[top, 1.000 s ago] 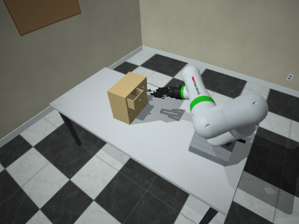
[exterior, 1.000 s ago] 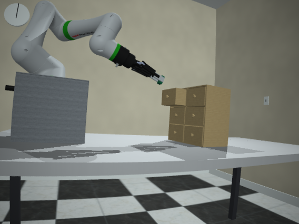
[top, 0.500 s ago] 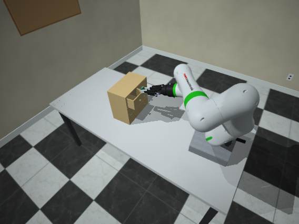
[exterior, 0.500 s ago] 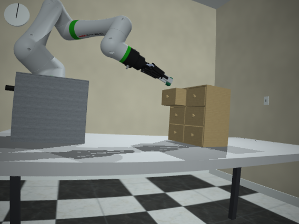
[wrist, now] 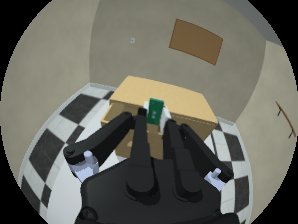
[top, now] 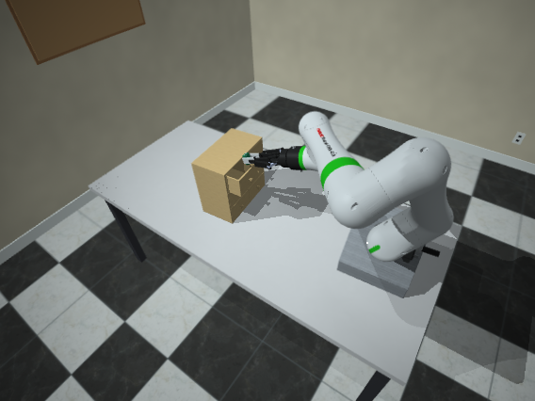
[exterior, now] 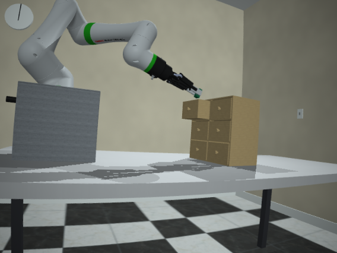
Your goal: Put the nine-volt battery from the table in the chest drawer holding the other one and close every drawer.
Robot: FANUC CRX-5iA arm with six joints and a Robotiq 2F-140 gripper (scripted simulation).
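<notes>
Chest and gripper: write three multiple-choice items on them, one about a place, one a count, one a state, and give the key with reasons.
1. Where is the battery?
A. On the table
B. In the gripper's grip, over the pulled-out drawer
C. On the floor

2. How many drawer fronts does the chest show?
A. Four
B. Six
C. Nine

3. How does the top drawer nearest the arm stand?
A. Pulled partly out
B. Flush with the others
C. Lying out on the table

Key: 1 B, the gripper is shut on the green-tipped battery just above that drawer. 2 B, the exterior view shows two columns of three. 3 A, its front juts well ahead of its neighbour's.
</notes>
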